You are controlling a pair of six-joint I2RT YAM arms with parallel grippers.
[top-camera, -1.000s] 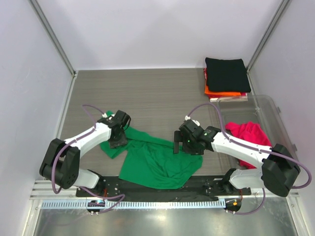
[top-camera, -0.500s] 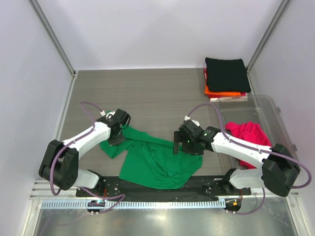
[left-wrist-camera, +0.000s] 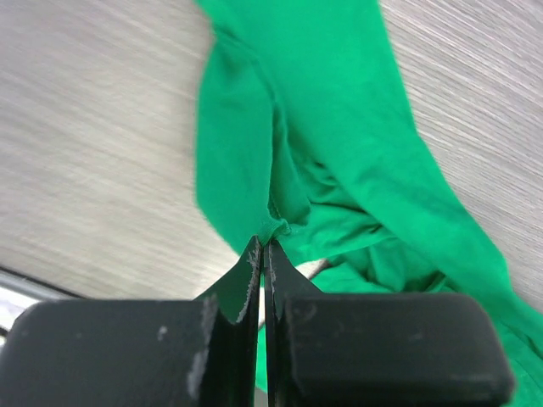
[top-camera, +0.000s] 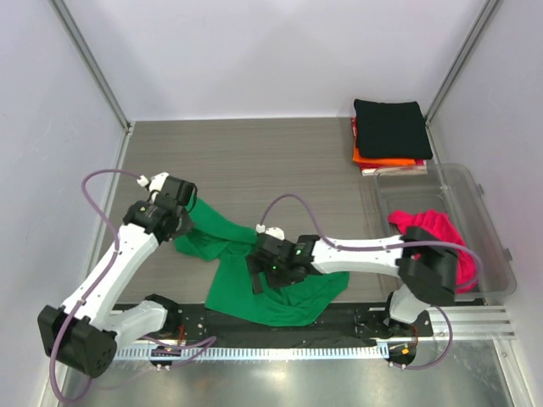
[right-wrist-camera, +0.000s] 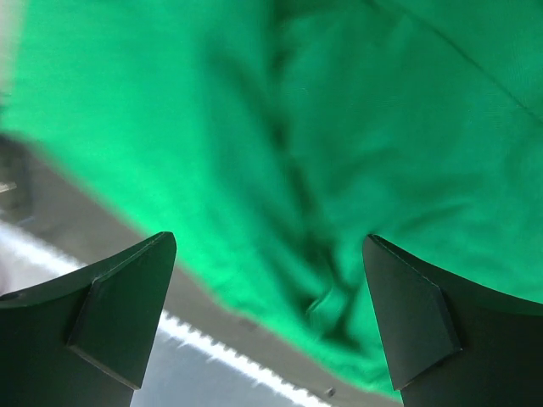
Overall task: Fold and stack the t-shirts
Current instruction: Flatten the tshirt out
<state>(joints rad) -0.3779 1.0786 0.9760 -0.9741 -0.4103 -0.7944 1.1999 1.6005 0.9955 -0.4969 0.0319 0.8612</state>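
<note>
I have the left gripper [left-wrist-camera: 261, 246] clamped on the green t-shirt [top-camera: 271, 288] hem, the right gripper [right-wrist-camera: 270, 242] spread wide just over its crumpled body; folded stack [top-camera: 390, 127] done, green and pink t-shirt [top-camera: 428, 227] left.

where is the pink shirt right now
In the top view the pink shirt lies crumpled in the clear bin on the right side, just nearer than the folded stack in the far right corner.
</note>
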